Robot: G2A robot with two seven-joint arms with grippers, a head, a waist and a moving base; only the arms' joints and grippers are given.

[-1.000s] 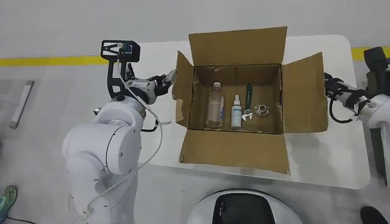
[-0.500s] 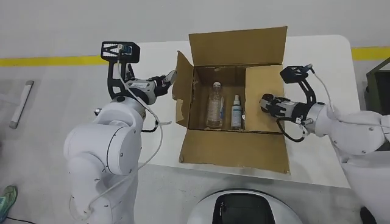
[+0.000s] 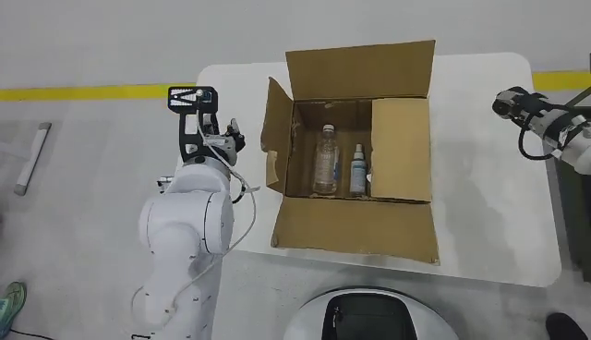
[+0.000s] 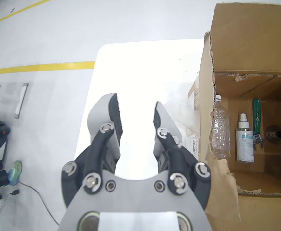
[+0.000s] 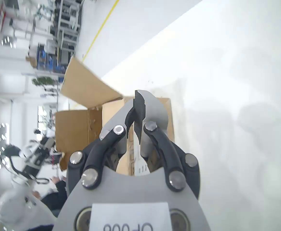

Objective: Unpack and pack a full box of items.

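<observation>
While box [image 3: 355,224] stands on table [image 3: 499,211], left gripper [image 4: 136,102] spread beside it; right gripper [image 5: 136,102] pressed together.

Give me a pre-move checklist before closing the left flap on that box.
1. Right flap folded in over the cardboard box: ok.
2. Right flap lying flat: cannot tell.
3. Left flap standing up, nothing touching it: ok.
4. Left gripper open, empty, outside the box near the left flap: ok.
5. Right gripper shut, empty, apart from the box: ok.
6. Water bottle and spray bottle lying on the box floor, below the rim: ok.
</observation>
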